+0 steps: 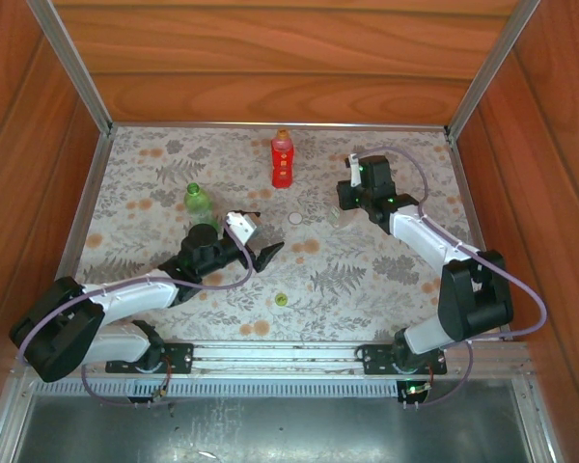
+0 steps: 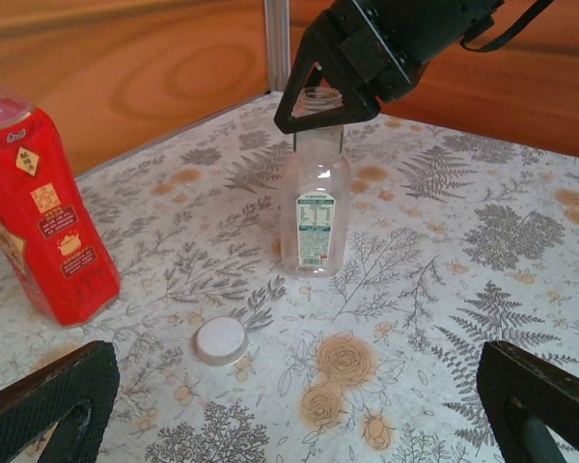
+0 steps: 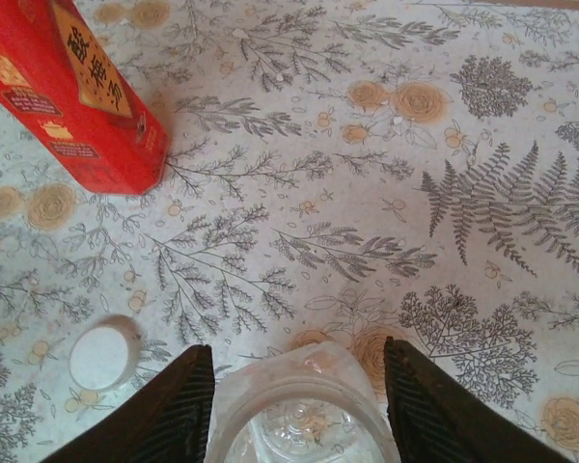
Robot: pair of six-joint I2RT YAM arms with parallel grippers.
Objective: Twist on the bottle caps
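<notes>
The clear bottle stands uncapped at the table's middle right. My right gripper comes down over it with a finger on each side of its neck, closing on the clear bottle. The white cap lies flat on the cloth just left of it. My left gripper is wide open and empty, well above the cloth, facing that cap. The red bottle stands at the back with an orange cap on top. The green bottle stands left, and a yellow-green cap lies near the front.
The floral tablecloth covers the table. Wooden walls with metal posts enclose the back and sides. The red bottle stands well apart from the clear one, to its left in the right wrist view.
</notes>
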